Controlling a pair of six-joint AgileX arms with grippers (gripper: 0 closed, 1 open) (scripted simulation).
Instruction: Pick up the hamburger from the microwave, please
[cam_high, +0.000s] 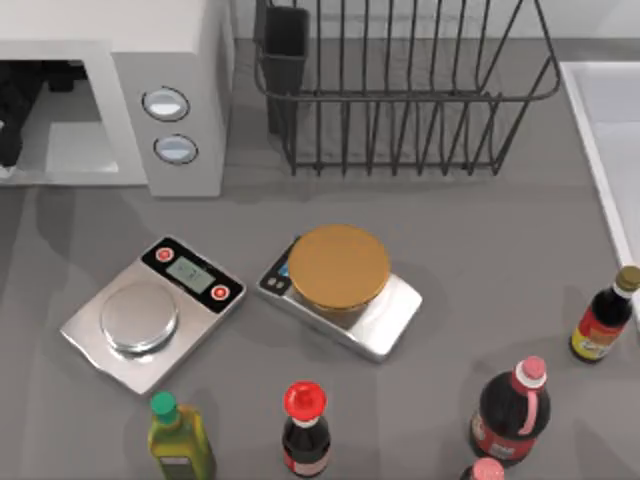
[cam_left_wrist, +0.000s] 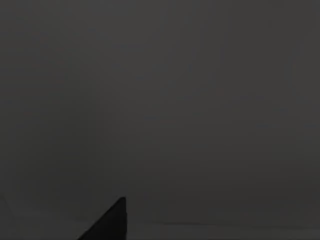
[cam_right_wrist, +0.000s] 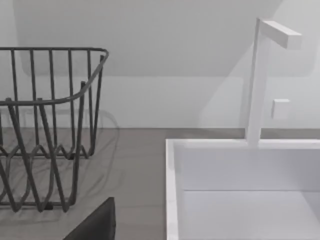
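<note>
My left arm (cam_high: 8, 125) reaches into the microwave (cam_high: 160, 60), wrist view dark, so I cannot tell its jaws or, probably inside, the hamburger; next, 1 careful grasp.

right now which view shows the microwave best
The top view: the microwave sits at the table's far left, its two knobs and open grey cavity visible, something dark inside at the left edge. The left wrist view is dark. The right wrist view faces the sink.

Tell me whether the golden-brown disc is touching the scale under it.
Touching. In the top view the golden-brown disc sits directly on the right scale, covering its platter, with no gap visible between them.
</note>
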